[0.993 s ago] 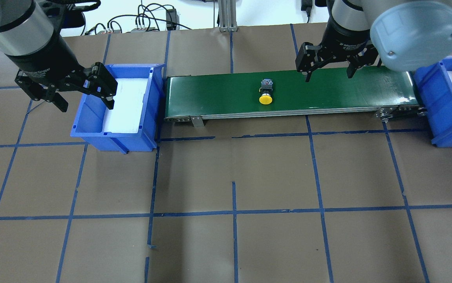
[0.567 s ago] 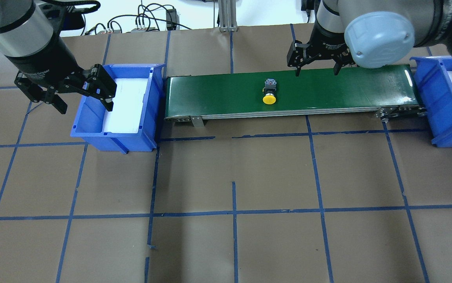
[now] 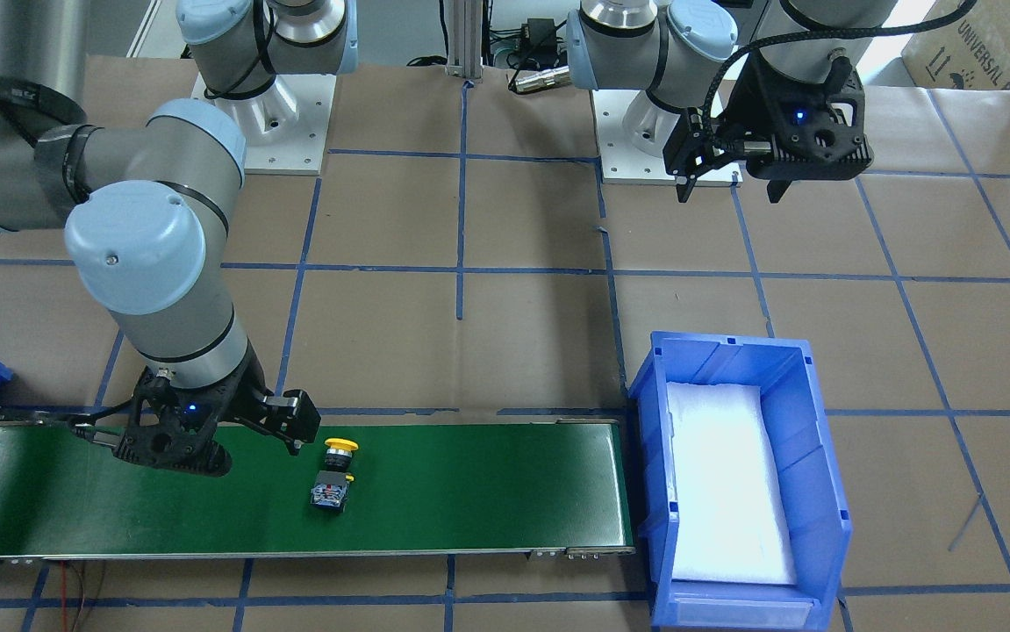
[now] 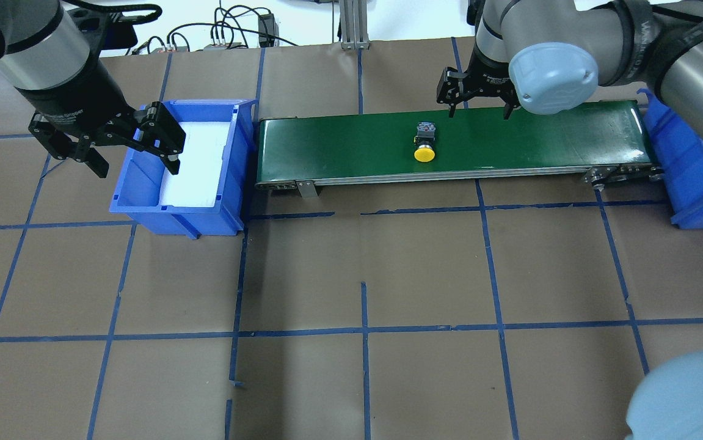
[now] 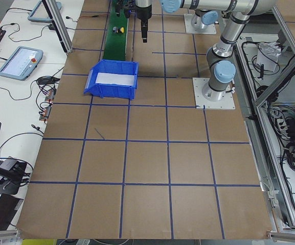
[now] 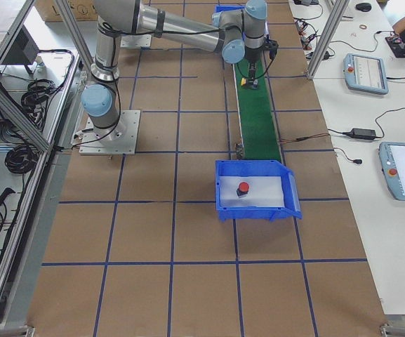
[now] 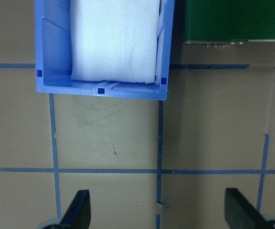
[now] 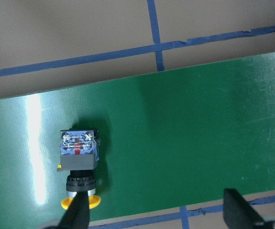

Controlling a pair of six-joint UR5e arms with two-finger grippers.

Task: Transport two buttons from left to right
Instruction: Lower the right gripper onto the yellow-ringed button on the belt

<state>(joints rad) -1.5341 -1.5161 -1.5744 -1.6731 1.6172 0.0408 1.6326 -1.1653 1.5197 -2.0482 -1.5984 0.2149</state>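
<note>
The yellow button point(image 4: 424, 144) lies on its side on the green conveyor belt point(image 4: 540, 140), cap toward the robot; it also shows in the front view point(image 3: 333, 474). My right gripper point(image 4: 478, 113) is open, above the belt's near edge, just right of the button. In the right wrist view the button point(image 8: 79, 167) sits by the left fingertip point(image 8: 77, 214), not between the jaws. The red button point(image 6: 243, 188) rests in the right blue bin point(image 6: 255, 210). My left gripper point(image 4: 134, 162) is open and empty over the table on the near side of the left blue bin point(image 4: 180, 214).
The left bin point(image 7: 101, 88) holds only white foam. The right bin point(image 4: 687, 177) stands at the belt's right end, partly hidden by my right arm. Cables and an aluminium post point(image 4: 354, 24) lie beyond the table's far edge.
My right gripper has moved down and left, toward the yellow button. The button has drifted slightly right on the belt. My left gripper has barely moved.
</note>
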